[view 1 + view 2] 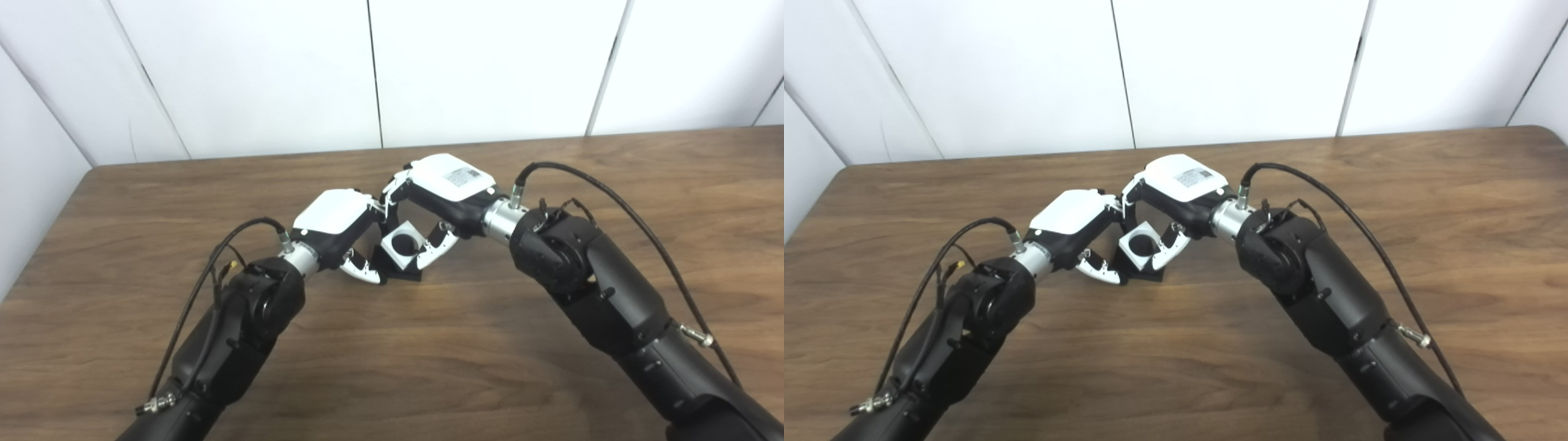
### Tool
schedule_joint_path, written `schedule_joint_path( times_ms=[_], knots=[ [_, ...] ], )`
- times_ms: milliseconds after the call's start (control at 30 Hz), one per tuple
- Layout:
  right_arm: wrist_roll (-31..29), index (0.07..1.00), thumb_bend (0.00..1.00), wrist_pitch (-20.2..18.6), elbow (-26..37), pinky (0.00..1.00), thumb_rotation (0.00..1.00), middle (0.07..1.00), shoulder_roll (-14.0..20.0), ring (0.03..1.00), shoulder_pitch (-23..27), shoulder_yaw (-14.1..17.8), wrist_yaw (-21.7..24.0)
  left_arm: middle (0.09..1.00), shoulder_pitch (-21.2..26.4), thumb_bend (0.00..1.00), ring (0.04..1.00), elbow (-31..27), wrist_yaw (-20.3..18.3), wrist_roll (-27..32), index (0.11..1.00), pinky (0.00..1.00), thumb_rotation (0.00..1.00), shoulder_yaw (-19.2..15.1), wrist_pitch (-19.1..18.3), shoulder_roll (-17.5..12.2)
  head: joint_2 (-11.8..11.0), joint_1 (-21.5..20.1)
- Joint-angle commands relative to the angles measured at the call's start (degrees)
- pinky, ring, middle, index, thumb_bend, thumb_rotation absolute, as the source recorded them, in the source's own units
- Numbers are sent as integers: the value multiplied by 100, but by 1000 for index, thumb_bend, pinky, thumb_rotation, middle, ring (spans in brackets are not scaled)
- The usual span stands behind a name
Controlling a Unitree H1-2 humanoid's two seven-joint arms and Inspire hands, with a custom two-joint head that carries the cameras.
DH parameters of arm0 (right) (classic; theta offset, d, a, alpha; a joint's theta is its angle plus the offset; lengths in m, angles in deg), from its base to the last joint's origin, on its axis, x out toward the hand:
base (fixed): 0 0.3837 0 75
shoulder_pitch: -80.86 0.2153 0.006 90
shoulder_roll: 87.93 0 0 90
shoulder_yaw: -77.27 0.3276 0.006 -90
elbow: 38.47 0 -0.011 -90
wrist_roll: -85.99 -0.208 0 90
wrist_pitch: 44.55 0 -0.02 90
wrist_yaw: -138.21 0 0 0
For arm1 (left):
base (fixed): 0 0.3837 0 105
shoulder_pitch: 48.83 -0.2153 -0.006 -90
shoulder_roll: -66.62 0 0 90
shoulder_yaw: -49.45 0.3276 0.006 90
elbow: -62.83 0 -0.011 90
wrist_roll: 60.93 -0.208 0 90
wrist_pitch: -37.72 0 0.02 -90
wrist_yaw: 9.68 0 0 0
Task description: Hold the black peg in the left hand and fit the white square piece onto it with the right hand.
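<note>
While the left hand [335, 228] braces the black peg [401, 274] on the tabletop [392, 367], fingers clasped at its base to steady it, the right hand [442, 191] grips the white piece [401, 245] just above the peg for alignment.

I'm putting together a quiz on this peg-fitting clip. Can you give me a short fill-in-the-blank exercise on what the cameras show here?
1. The white square piece has a round ____ in its middle.
2. The right hand holds the ____ square piece.
3. The left hand is at the black base, which rests on the ____ table.
4. Behind the table stand ____ wall panels.

Missing words: hole; white; wooden; white
</note>
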Motion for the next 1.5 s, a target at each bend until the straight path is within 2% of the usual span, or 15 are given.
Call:
schedule_joint_path(
  times_ms=[0,733,1033,1067,1133,1200,1300,1467],
  knots=[
    [25,480,521,92,66,935,141,779,-42,861,134,43,-143,852,14,523,916,-33,-70,-181,489,973,76,33,-116,-69,6,5],
    [162,482,520,62,-593,932,141,778,-135,865,136,27,-475,845,-48,523,904,-110,-29,-149,488,954,76,-3,-84,-126,14,80],
    [225,497,517,-168,-601,950,157,806,-96,874,139,17,-329,845,-48,523,904,-110,-51,-157,488,952,76,4,-118,-132,22,77],
    [235,628,668,-206,-587,942,242,813,-89,873,135,20,-301,846,-46,523,905,-109,-61,-161,488,953,76,8,-129,-132,26,77],
    [249,748,774,-275,-551,945,329,829,-81,879,127,32,-242,846,-45,523,903,-105,-64,-167,488,958,77,18,-134,-133,27,74],
    [288,795,807,-361,-507,947,361,839,-74,885,120,40,-154,844,-48,523,900,-92,-28,-177,488,952,77,27,-103,-140,24,69],
    [346,915,882,-498,-428,942,432,884,-51,906,106,37,-41,842,-53,523,895,-87,-11,-196,488,935,77,41,-87,-148,26,65],
    [379,967,959,-550,-376,897,462,911,-16,898,70,61,-48,844,-61,523,899,-112,-44,-204,488,935,76,36,-132,-134,44,60]
  ],
)
